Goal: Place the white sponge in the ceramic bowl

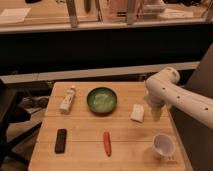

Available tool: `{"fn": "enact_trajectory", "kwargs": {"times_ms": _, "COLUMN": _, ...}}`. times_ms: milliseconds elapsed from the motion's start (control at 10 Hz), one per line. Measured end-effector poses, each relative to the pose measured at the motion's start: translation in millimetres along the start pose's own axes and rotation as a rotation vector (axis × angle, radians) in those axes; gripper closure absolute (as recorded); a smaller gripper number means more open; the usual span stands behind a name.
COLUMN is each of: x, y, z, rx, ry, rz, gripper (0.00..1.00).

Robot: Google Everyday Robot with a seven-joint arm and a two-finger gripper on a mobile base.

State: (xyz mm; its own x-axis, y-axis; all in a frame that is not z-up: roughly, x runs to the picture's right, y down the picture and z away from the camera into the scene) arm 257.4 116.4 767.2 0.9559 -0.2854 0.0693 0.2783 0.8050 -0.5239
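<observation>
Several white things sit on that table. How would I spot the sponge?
On the wooden table, find the green ceramic bowl near the middle. The white sponge lies right of it in the picture, with the gripper hanging close beside it. It is a small plain block, not the long labelled tube far left or the round cup in front.

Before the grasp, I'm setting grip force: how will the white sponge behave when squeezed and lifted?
The white sponge looks soft and small, so it probably compresses and weighs little. Lying flat, it should not roll. The pincer hangs close beside it.
</observation>
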Motion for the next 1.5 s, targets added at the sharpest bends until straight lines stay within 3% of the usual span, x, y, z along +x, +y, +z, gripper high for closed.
{"fn": "enact_trajectory", "kwargs": {"times_ms": 700, "x": -3.8, "y": -9.6, "z": 44.2, "rx": -0.014, "ry": -0.010, "rz": -0.100, "gripper": 0.20}}
{"fn": "enact_trajectory", "kwargs": {"times_ms": 1500, "x": -11.5, "y": -15.2, "z": 86.0, "rx": -0.054, "ry": -0.038, "rz": -0.153, "gripper": 0.20}}
